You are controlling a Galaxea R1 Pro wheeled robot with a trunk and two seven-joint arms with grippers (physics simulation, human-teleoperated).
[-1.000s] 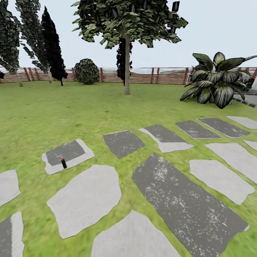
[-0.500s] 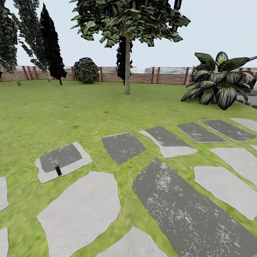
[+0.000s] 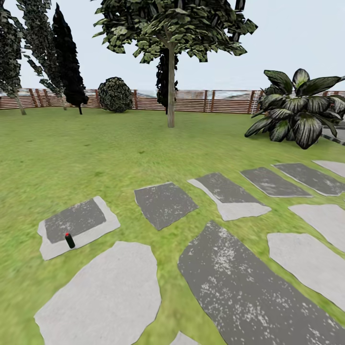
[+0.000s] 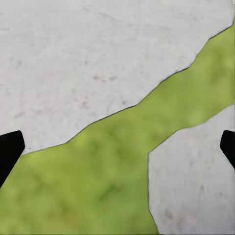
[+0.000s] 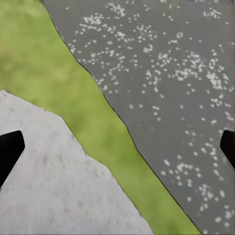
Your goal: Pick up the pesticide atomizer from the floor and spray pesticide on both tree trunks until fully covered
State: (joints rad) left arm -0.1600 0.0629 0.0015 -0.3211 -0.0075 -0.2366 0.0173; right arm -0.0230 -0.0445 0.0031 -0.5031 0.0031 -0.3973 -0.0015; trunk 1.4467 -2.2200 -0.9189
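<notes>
Gaping wide, left end effector (image 4: 117,147), right end effector (image 5: 117,147); both empty

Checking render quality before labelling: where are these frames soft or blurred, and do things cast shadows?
Head view: the near stepping stones and grass look smeared, the far tree sharper; the atomizer casts no visible shadow. Both wrist views: soft, blurry ground texture, flat light.

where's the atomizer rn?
In the head view, the atomizer stands low on the left, on the near edge of a pale-rimmed stepping stone with a dark grey centre, just beyond a larger light grey stone.
</notes>
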